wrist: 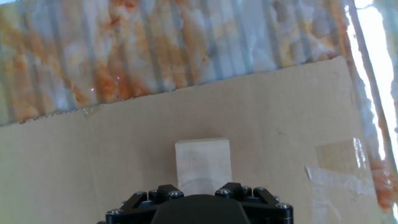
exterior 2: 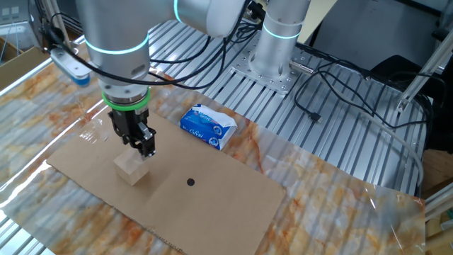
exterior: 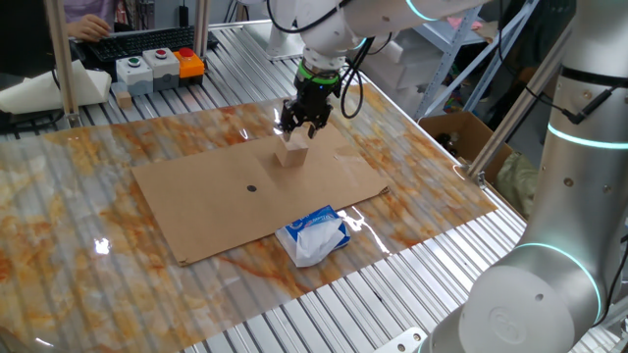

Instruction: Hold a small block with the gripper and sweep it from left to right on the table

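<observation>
The small block (exterior: 291, 150) is a pale tan wooden cube. It rests on the flat brown cardboard sheet (exterior: 226, 206) that lies on the marbled table (exterior: 59, 226). The black gripper (exterior: 298, 127) with its green ring hangs just above the block, fingers spread and pointing down, holding nothing. In the other fixed view the gripper (exterior 2: 143, 147) stands just above and behind the block (exterior 2: 132, 168). In the hand view the block (wrist: 202, 163) lies straight ahead of the gripper body, and the fingertips do not show.
A white-and-blue plastic packet (exterior: 314, 235) lies at the cardboard's near edge. A black dot (exterior: 251, 189) marks the cardboard. A button box (exterior: 157, 67) and a keyboard sit at the far left. Ribbed aluminium rails (exterior: 392, 294) edge the table.
</observation>
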Tool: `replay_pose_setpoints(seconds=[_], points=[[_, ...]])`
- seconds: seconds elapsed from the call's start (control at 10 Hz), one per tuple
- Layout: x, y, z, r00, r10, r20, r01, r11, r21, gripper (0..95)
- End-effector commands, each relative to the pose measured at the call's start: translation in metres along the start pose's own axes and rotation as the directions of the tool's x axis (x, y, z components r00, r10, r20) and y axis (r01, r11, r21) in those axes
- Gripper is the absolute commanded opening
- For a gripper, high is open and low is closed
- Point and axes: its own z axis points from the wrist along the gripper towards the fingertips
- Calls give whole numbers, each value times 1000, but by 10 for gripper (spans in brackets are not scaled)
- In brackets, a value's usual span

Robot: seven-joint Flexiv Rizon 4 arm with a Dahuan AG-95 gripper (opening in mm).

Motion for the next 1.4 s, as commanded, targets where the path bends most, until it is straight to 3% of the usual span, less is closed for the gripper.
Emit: replay_pose_setpoints(seconds=[0.1, 0.5, 0.8, 1.1, 1.4], points=[[0, 1, 0, 999, -34, 1, 34, 999, -18, 570], [-5, 4, 3, 998, -55, 17, 55, 998, -9, 570], [-12, 1, 10, 994, -98, 37, 98, 995, 16, 570], [-16, -6, 19, 992, -114, 57, 113, 994, 11, 570], [-20, -3, 22, 993, -107, 54, 106, 994, 9, 570]])
